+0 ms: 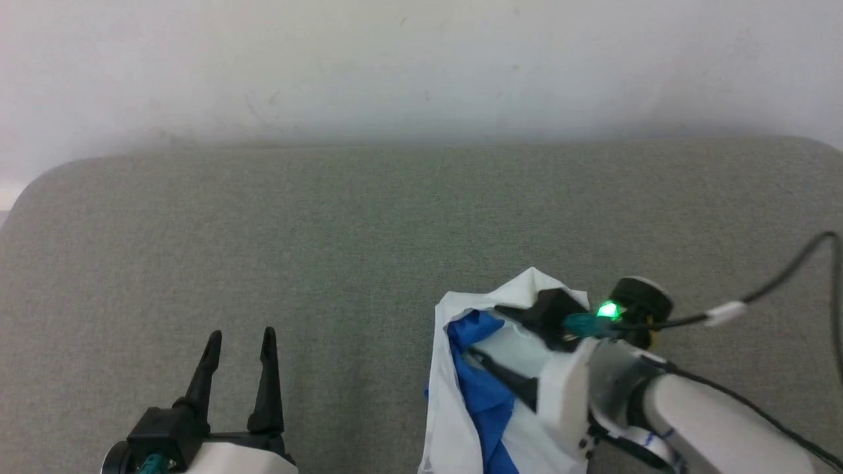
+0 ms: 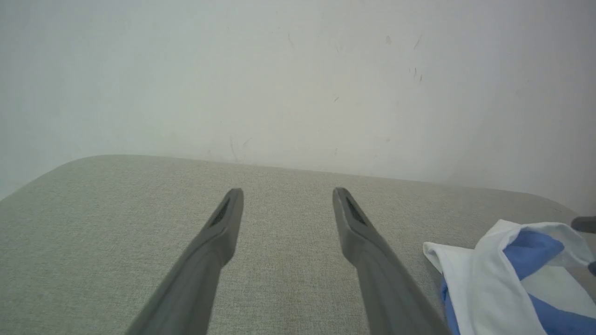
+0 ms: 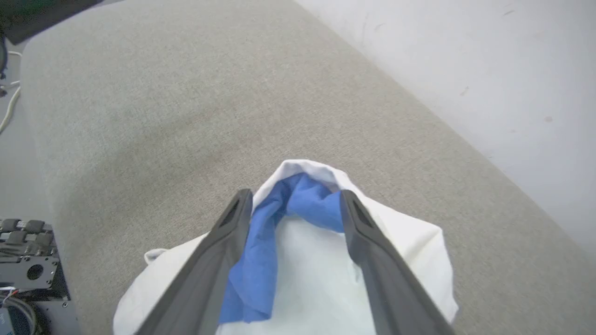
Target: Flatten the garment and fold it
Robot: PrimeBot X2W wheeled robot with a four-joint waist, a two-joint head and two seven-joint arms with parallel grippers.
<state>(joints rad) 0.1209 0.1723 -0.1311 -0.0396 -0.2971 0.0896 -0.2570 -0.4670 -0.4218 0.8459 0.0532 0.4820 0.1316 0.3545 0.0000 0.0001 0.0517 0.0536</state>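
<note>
**Progress.** I judge the task barely begun. The garment (image 1: 454,408) lies in a crumpled heap at the near right of the bench (image 1: 342,217). It is not spread out, and no deliberate fold has been made. Flattening and every fold remain to be done.

**Grippers.** My right gripper (image 1: 484,331) sits over the far end of the heap with its fingers set wide apart. They straddle a blue ruck and the white cloth around it, and nothing is pinched between them. I cannot tell whether the fingers press on the cloth. My left gripper (image 1: 241,336) hangs at the near left over bare bench, spread open and empty, well apart from the garment.

**Materials and shapes.**
- The garment is thin and limp. A white panel curls over in a soft hood-like arch, and bright blue fabric is twisted inside it. Its edges are loose and wavy.
- The bench has a grey-green woven covering, matte and finely grained, with rounded corners.
- Behind the bench is a pale wall (image 1: 421,66), lightly scuffed.
- The gripper fingers are dark, long and tapered.
</note>
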